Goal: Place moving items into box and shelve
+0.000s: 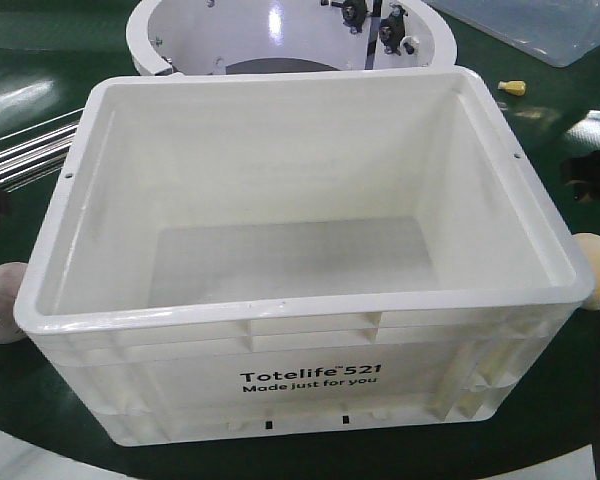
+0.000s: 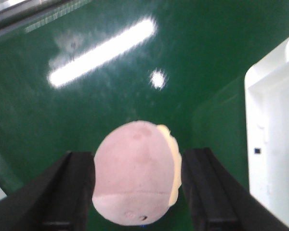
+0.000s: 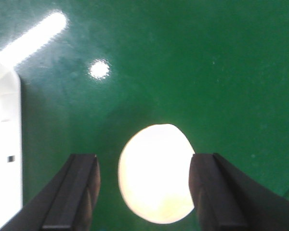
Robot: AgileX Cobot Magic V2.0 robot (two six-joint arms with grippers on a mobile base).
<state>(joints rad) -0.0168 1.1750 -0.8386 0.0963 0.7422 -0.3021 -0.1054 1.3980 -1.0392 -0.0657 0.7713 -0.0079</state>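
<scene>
I read black print on the box [image 1: 310, 385] front wall: "Totelife 521", below it "Made just for you".

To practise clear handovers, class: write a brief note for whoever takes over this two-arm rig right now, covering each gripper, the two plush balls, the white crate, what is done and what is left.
Left gripper: open above the dusty pink round plush ball; not gripping it yet.
Right gripper: open above the pale yellow round plush ball, not yet around it.
Large white rectangular plastic crate: empty, standing on the green table with one ball at each side.
Done: both grippers lined up on their balls.
Left: grasp, put both balls in the crate, shelve it.
</scene>
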